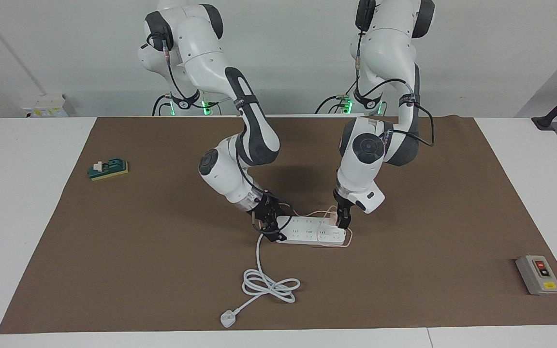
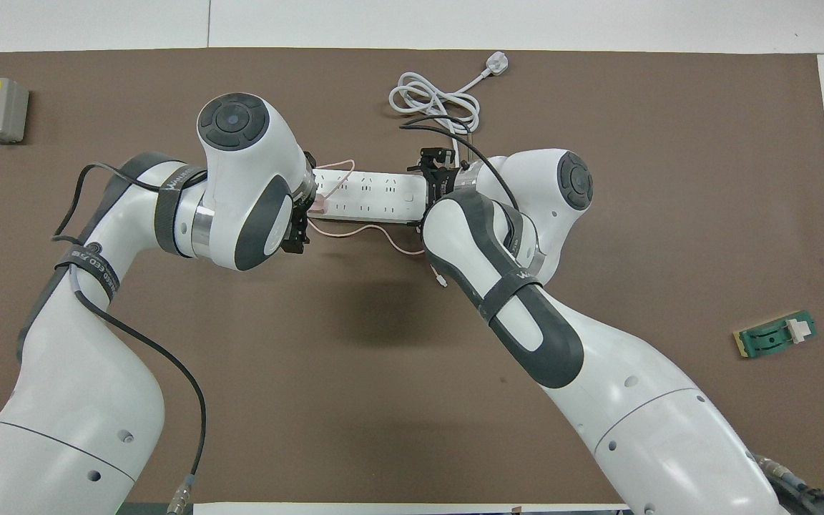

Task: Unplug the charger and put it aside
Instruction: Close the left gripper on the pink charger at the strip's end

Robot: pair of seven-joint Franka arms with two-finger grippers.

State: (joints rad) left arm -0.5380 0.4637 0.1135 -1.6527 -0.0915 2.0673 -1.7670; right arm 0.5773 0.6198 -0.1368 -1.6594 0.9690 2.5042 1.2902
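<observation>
Reaching in from its base, the left arm brings the left gripper (image 1: 342, 221) down at the charger (image 1: 335, 220), the small pink cube plugged into the power strip (image 1: 311, 230) at that strip's end toward the left arm's side of the table. Its fingers stand wide apart around the charger; whether they touch it cannot be told. The charger's thin pink cable (image 2: 365, 229) loops from the cube along the strip's side nearer to the robots and trails onto the brown mat (image 1: 162, 270), its loose tip lying by the right arm's forearm in the overhead view. The right gripper (image 1: 270, 223) sits low at the strip's other end, where the thick white cord (image 1: 265, 282) leaves; its fingers are wide apart. Farther from the robots, that cord coils on the mat and ends in a white three-pin plug (image 1: 228, 319). A green block (image 1: 108, 169) lies toward the right arm's end of the table, and a grey switch box (image 1: 538, 274) toward the left arm's end.
</observation>
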